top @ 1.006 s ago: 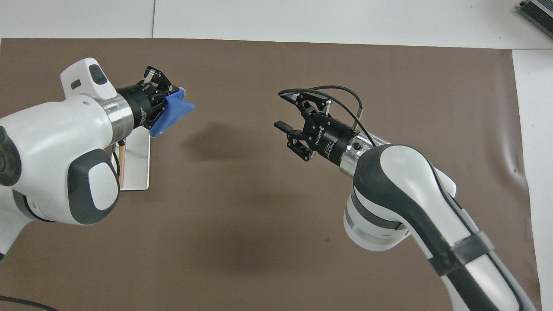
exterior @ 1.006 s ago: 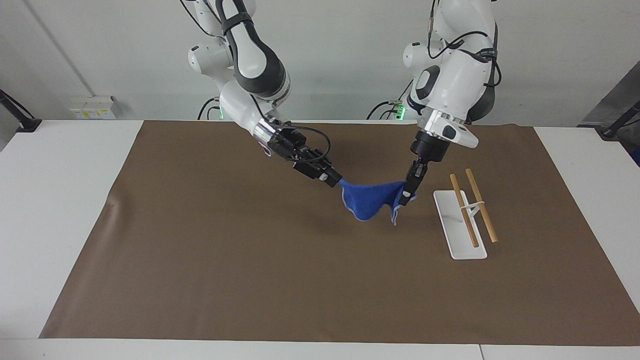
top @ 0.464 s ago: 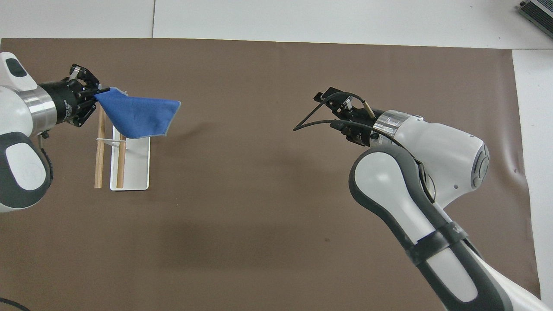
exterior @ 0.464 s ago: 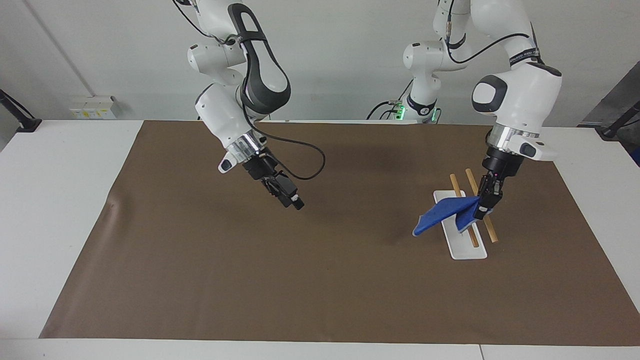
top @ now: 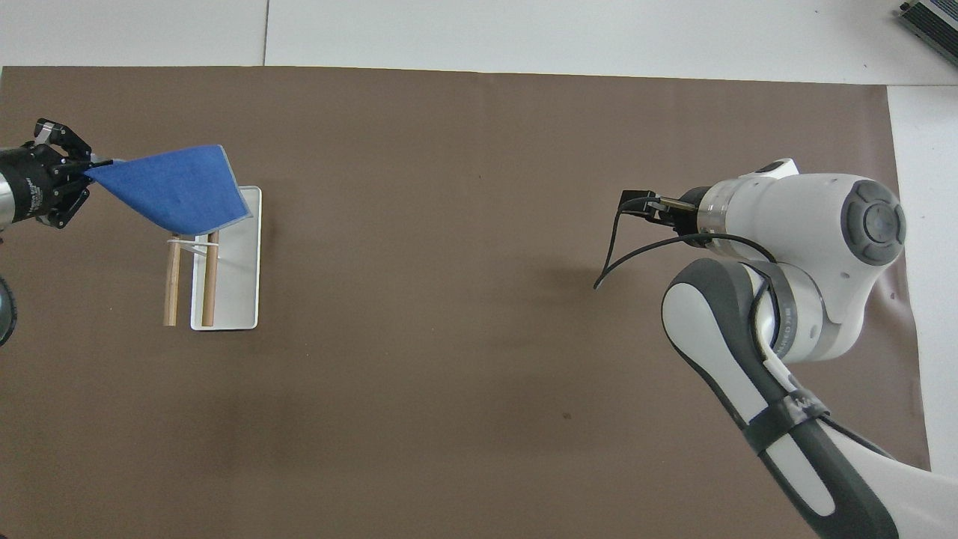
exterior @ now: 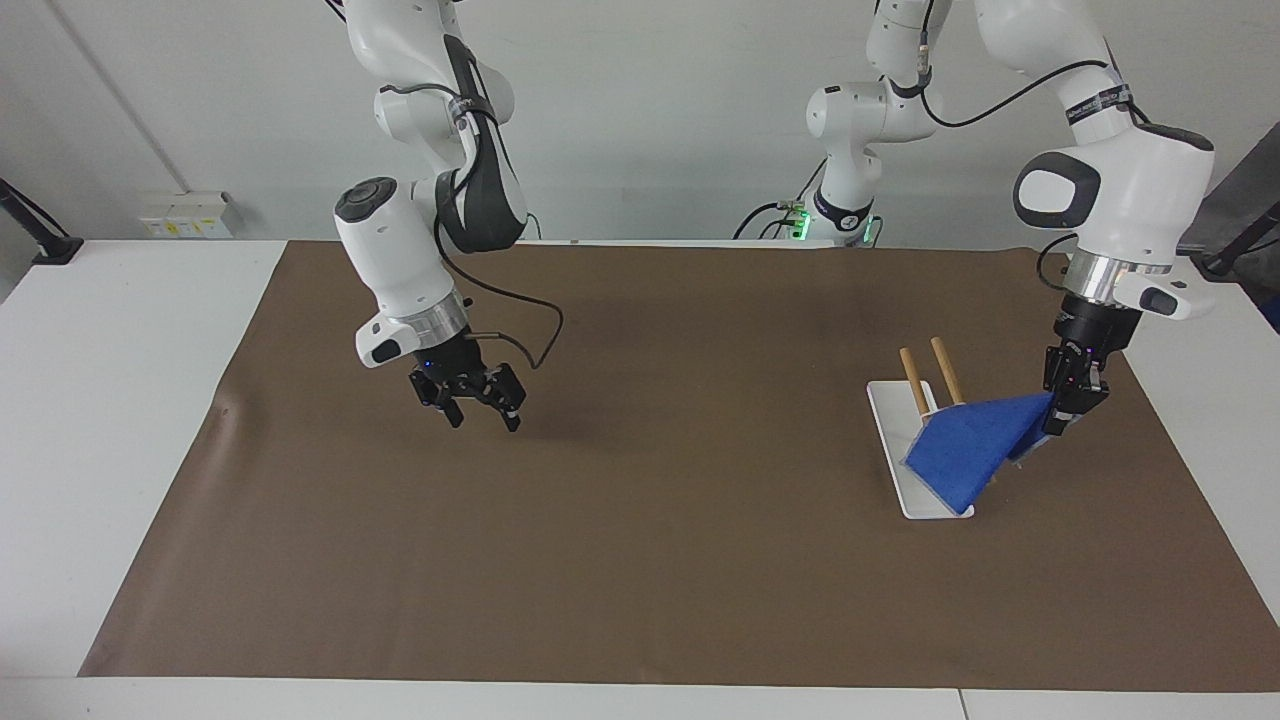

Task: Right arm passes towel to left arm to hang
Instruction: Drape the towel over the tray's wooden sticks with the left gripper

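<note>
Towel (exterior: 965,447) cloth looked soft, light and floppy in the facing view, where the left gripper (exterior: 1068,400) pinched one corner and the rest sagged down over the rack (exterior: 915,465) and its wooden bars (exterior: 928,370); the right gripper (exterior: 468,395) moved over the brown mat (exterior: 640,560) with its fingers spread. From overhead, the towel (top: 171,187) hung like a flat flag from the left gripper (top: 75,174) over the rack's end farther from the robots, so an edge or corner seemed the best place to hold it.

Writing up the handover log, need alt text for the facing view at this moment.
The left gripper pinches one corner of the blue towel, which drapes over the two wooden bars of the white rack at the left arm's end of the brown mat. The right gripper, open and empty, hangs over the mat near the right arm's end.
</note>
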Robot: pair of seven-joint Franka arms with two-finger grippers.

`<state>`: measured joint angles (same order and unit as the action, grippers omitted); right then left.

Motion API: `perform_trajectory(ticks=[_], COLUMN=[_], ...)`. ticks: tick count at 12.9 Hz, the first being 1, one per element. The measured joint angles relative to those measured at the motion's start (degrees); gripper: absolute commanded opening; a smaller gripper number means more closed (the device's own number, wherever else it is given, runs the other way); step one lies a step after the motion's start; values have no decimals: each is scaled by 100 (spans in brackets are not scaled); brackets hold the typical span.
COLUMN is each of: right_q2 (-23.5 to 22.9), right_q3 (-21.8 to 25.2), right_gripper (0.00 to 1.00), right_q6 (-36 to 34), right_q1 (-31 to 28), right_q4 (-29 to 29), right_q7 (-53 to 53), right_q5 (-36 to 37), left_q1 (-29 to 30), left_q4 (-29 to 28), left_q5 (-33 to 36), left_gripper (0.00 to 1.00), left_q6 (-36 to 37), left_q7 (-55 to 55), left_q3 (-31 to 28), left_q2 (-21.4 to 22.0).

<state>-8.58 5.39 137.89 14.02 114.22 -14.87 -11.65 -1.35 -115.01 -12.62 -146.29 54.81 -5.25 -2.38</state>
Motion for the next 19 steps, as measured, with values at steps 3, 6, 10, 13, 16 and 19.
perform_trajectory(ticks=[3,6,10,13,16,19], right_q2=[147,481,814,872,945,953], right_q3=[16,27,29,33,0,-2], right_gripper=[100,100,100,100,100,100], right_q6=[-1094,-2141,-3464,-4369,-4724,-4775], right_q1=[-348,-633,-1004,-1201,-1199,-1199], right_q4=[-505,-956,-1592,-2204,-2332,-2295], right_q7=[11,57,328,634,659,659], right_q5=[596,801,871,1057,1268,1272], left_q1=[23,5,-8,-6,9,18], left_q4=[-20,-123,-199,-235,-234,-167], left_q5=[629,770,778,780,781,781], left_gripper=[0,0,0,51,98,100], left_q6=[27,30,-203,-272,-300,-348], left_q7=[-1,-5,-15,-35,-47,-49], left_q3=[-20,23,46,37,21,-22], left_q2=[-2,-105,-309,-309,-308,-311])
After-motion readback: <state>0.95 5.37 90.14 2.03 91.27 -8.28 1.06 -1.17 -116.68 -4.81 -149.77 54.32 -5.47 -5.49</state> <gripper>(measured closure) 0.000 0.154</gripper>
